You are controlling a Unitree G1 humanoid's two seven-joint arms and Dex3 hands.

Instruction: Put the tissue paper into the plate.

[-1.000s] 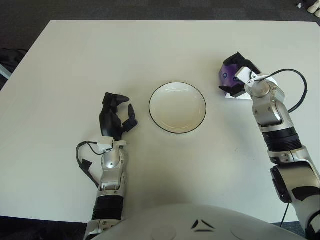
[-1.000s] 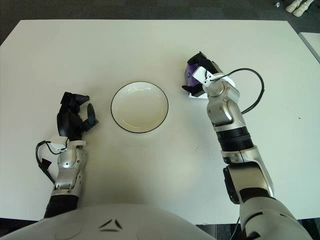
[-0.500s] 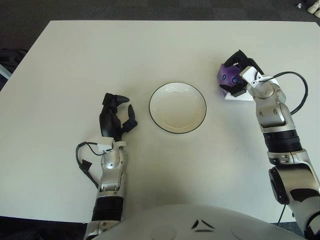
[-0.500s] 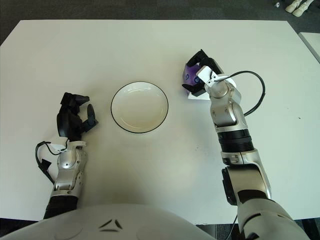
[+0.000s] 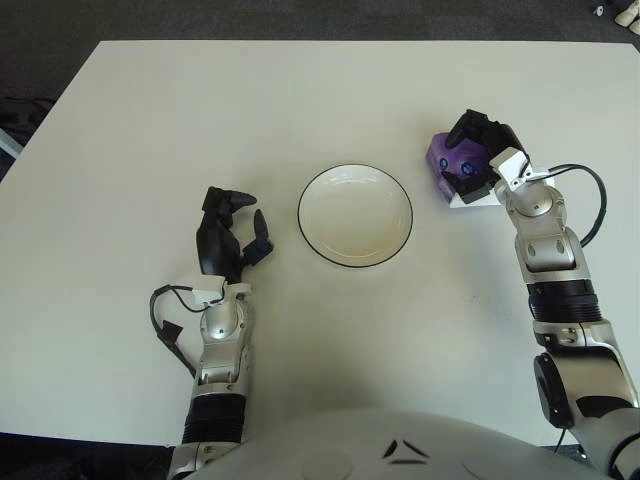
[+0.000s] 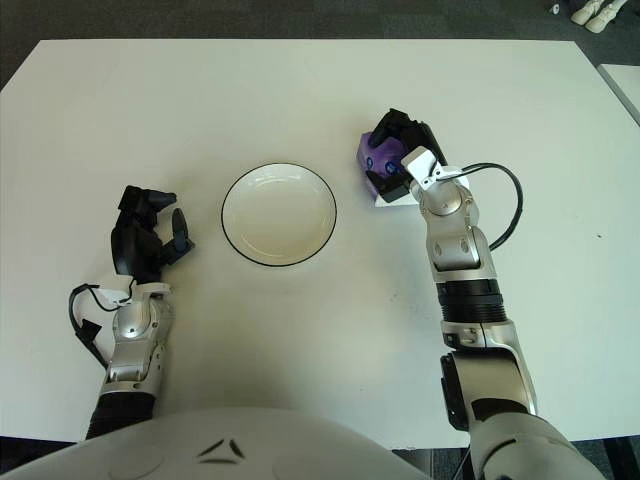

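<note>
Left eye view: plate [image 5: 355,215] unobstructed.

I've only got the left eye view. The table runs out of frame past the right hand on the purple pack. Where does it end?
Observer: The right eye view shows the table's far right corner, well to the right of the right hand gripping the purple tissue pack.
Operator: Anything beyond that edge?
Observer: A second white surface, set apart from the table.
Operator: Fine. Here the left hand shows idle, left of the plate.
</note>
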